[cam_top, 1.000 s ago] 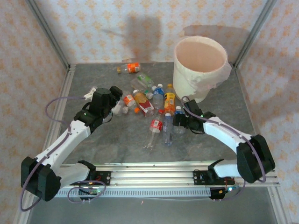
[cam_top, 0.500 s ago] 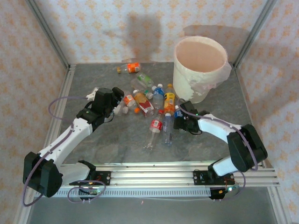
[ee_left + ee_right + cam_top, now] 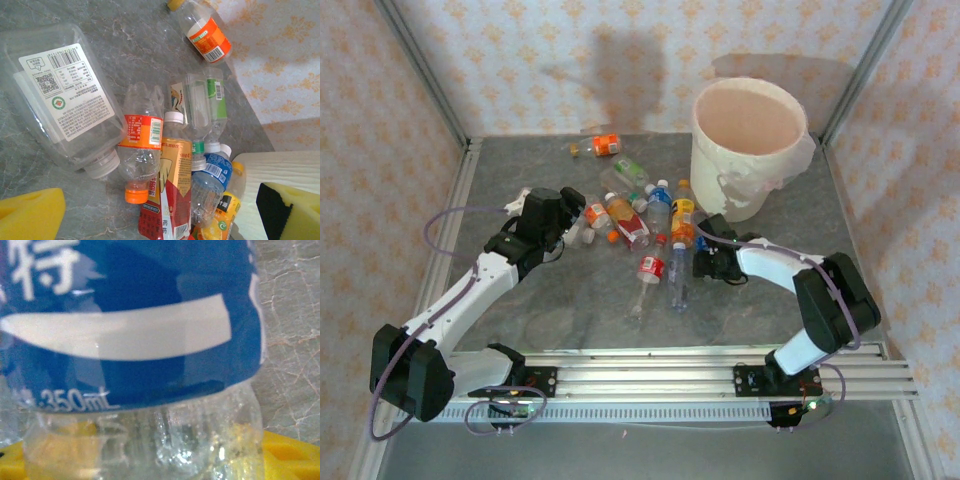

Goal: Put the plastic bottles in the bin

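Observation:
Several plastic bottles [image 3: 640, 215] lie in a heap mid-table. The white bin [image 3: 748, 140] stands upright at the back right, pinkish inside. My left gripper [image 3: 567, 212] sits at the heap's left edge. It is open [image 3: 160, 222], its yellow pads [image 3: 30, 215] wide apart. Ahead of it lie an orange-capped bottle [image 3: 142, 150], a red-and-gold bottle [image 3: 172, 200] and a big clear bottle with a white label [image 3: 65, 100]. My right gripper [image 3: 700, 262] is at the heap's right side, open [image 3: 150, 460], with a blue-labelled bottle [image 3: 130, 315] between its pads [image 3: 292, 455].
An orange-labelled bottle [image 3: 603, 146] lies apart near the back wall. Metal frame posts and patterned walls close in the table on three sides. Bare grey tabletop [image 3: 570, 310] lies in front of the heap, and an aluminium rail [image 3: 640, 365] runs along the near edge.
My right arm has swung in leftwards, folding its elbow nearer the heap, and its gripper has closed in on the blue-labelled bottle. The left arm barely moved.

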`<state>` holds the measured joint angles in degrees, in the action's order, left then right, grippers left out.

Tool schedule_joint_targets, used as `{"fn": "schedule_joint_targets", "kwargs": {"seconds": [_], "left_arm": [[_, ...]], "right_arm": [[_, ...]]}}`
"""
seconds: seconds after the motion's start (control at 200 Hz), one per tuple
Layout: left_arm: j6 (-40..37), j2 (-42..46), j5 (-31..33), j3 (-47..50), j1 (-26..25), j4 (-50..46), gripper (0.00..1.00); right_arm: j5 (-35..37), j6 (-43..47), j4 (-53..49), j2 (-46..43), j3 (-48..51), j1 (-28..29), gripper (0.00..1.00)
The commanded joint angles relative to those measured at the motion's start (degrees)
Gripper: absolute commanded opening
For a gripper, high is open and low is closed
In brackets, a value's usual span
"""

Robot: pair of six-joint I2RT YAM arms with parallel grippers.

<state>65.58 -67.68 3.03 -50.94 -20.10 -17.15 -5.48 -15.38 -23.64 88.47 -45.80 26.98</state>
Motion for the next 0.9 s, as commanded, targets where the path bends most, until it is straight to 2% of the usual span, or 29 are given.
{"fn": "schedule_joint_targets", "kwargs": {"seconds": [0.0, 0.2, 0.365, 0.575, 0.701, 0.896], "left_arm": [[0.23, 0.53, 1.12, -1.02, 0.37, -1.41, 1.0], [0.82, 0.04, 1.02, 0.5, 0.37, 1.08, 1.0], [0.78, 0.02, 0.61, 1.88, 0.4, 3.34, 1.0], [-0.17, 0.1, 0.66, 1.93, 0.39, 3.03, 1.0], [-1.36, 0.06, -1.92, 2.33, 0.4, 5.3, 1.0], [-1.84, -0.49, -2.81, 1.02, 0.41, 3.61, 1.0]], "right_arm": [[2.57, -0.54, 0.54, -4.85, 1.12, 0.26, 0.64], [0.97, -0.27, 2.21, -13.24, 3.75, 0.26, 0.59], [-6.82, 1.83, 6.39, -19.36, 4.52, 0.29, 0.56], [-15.97, 4.0, 10.62, -22.29, 2.25, 0.26, 0.55], [-19.83, 4.23, 15.23, -22.94, -0.3, 0.26, 0.55], [-16.71, 2.04, 24.79, -23.04, -8.37, 0.27, 0.54]]}}
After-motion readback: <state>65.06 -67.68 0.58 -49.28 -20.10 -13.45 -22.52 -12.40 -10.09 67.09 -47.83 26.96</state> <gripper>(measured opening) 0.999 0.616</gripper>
